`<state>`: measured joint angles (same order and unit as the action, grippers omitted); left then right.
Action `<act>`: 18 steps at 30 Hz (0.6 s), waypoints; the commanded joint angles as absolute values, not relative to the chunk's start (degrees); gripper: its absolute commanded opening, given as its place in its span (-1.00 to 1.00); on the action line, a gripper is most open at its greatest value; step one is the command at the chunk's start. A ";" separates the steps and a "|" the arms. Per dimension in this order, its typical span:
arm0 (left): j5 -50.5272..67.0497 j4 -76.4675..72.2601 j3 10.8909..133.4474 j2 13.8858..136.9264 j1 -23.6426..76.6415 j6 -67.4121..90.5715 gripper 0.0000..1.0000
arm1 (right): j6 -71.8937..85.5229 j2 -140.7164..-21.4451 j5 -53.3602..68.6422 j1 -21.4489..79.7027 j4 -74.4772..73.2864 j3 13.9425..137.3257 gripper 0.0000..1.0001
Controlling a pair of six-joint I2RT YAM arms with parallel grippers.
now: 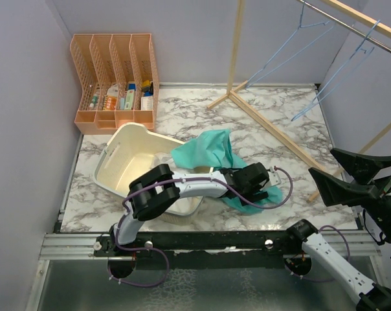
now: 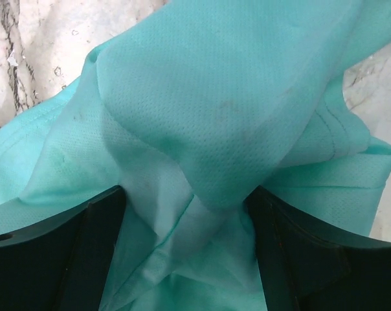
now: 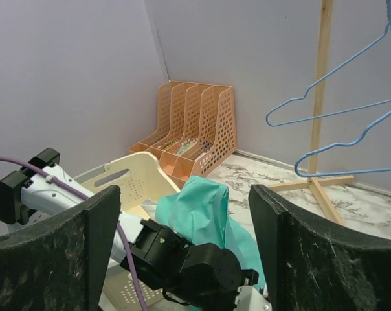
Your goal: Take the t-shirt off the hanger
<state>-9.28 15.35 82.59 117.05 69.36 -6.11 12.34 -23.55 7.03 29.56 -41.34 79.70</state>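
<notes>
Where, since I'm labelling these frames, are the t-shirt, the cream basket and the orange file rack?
t-shirt [image 1: 205, 152]: top external view, on its raised green fold.
cream basket [image 1: 162, 137]: top external view, on its far rim.
orange file rack [image 1: 144, 59]: top external view, on its rightmost divider.

Orange organizer & cream basket

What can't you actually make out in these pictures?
- Top view: the left arm covers part of the t-shirt and the inside of the basket.
- Top view: items in the orange organizer are too small to identify.
- Top view: the top of the wooden rack is cut off by the frame edge.
</notes>
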 commanded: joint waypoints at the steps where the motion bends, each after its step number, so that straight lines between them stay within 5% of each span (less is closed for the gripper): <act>1: -3.45 14.86 81.72 118.56 67.15 -5.31 0.39 | 13.03 -22.02 7.33 29.44 -42.22 78.43 0.61; 10: 2.28 16.43 80.44 114.87 62.54 -2.14 -0.95 | 13.37 -22.15 8.50 29.40 -42.45 78.08 0.61; 18: -12.48 22.13 87.02 99.04 62.46 -3.89 -1.00 | 13.11 -24.40 13.19 29.44 -42.86 75.58 0.61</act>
<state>-2.70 19.55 81.69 110.52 62.28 -3.01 12.86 -22.65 9.32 29.56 -41.71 77.43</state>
